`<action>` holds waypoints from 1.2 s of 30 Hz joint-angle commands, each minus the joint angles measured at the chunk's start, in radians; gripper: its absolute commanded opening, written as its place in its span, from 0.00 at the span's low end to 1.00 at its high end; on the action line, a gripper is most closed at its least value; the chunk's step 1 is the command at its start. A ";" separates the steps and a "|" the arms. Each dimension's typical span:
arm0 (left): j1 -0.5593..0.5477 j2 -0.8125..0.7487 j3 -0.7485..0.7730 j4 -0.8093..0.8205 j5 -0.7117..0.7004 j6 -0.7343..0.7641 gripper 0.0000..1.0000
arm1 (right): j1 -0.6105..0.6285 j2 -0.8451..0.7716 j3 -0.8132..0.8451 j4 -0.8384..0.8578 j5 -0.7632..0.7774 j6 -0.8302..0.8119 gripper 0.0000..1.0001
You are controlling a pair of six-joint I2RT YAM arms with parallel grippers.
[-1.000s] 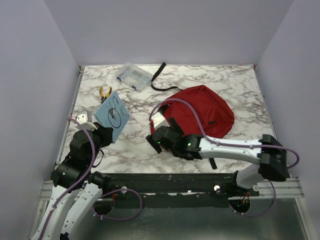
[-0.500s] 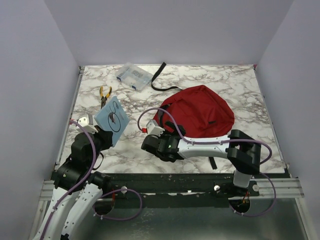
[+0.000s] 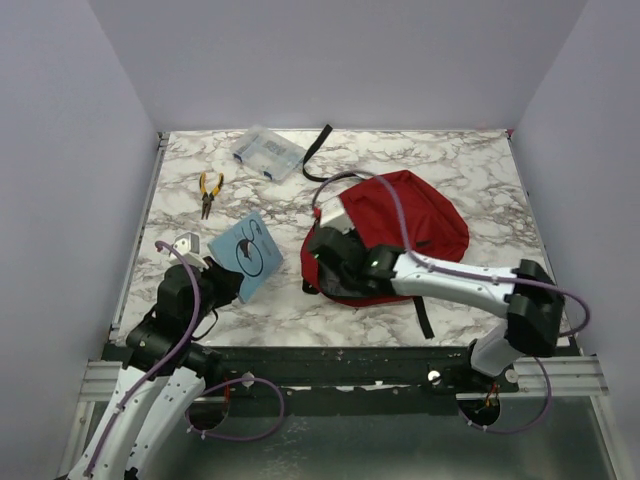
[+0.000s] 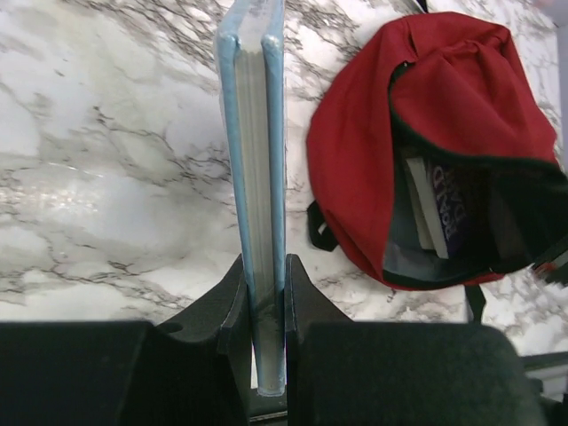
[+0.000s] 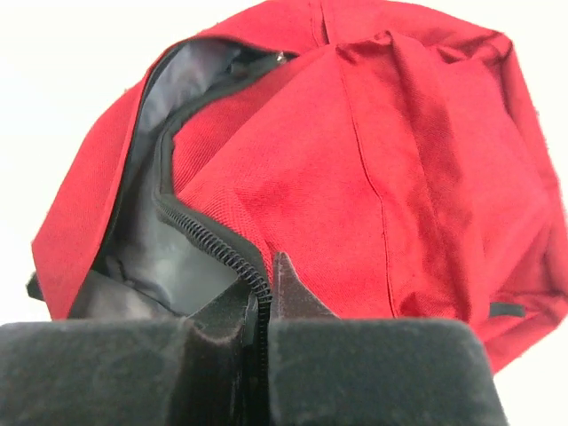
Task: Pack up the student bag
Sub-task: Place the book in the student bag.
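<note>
The student bag (image 3: 410,230), dark red with black straps, lies right of the table's middle with its mouth open toward the left. In the left wrist view the bag (image 4: 461,98) shows books (image 4: 435,209) standing inside it. My right gripper (image 3: 322,250) is at the bag's left rim. In the right wrist view this gripper (image 5: 266,277) is shut on the black zip edge (image 5: 204,235) of the bag (image 5: 408,169). My left gripper (image 3: 222,280) is shut on a light blue book (image 3: 250,254), held edge-up (image 4: 257,160) between the fingers (image 4: 232,302) just left of the bag.
A clear plastic box (image 3: 266,152) stands at the back left, with a loose black strap (image 3: 318,152) beside it. Yellow-handled pliers (image 3: 209,190) lie on the marble near the left edge. Walls close in the table on three sides.
My right gripper moved back and to the right over the bag's left side and shut on the zip edge. My left arm carried the blue book rightward toward the bag.
</note>
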State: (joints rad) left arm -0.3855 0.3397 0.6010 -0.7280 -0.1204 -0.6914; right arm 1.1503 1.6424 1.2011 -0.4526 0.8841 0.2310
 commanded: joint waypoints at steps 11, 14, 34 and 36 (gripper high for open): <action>0.027 0.142 -0.125 0.564 0.582 -0.312 0.00 | -0.370 -0.351 -0.226 0.236 -0.727 0.299 0.00; 0.034 0.177 -0.155 0.643 0.647 -0.398 0.00 | -0.388 -0.362 -0.242 0.259 -0.771 0.328 0.01; 0.046 0.025 -0.268 0.548 0.555 -0.669 0.00 | -0.399 -0.425 -0.222 0.294 -0.708 0.368 0.01; 0.046 0.054 -0.271 0.571 0.616 -0.684 0.00 | -0.399 -0.424 -0.220 0.298 -0.710 0.366 0.01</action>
State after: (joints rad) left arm -0.3462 0.3954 0.3111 -0.2096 0.4671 -1.3251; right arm 0.7525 1.2503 0.9638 -0.2108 0.1551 0.5842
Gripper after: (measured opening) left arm 0.146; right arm 0.019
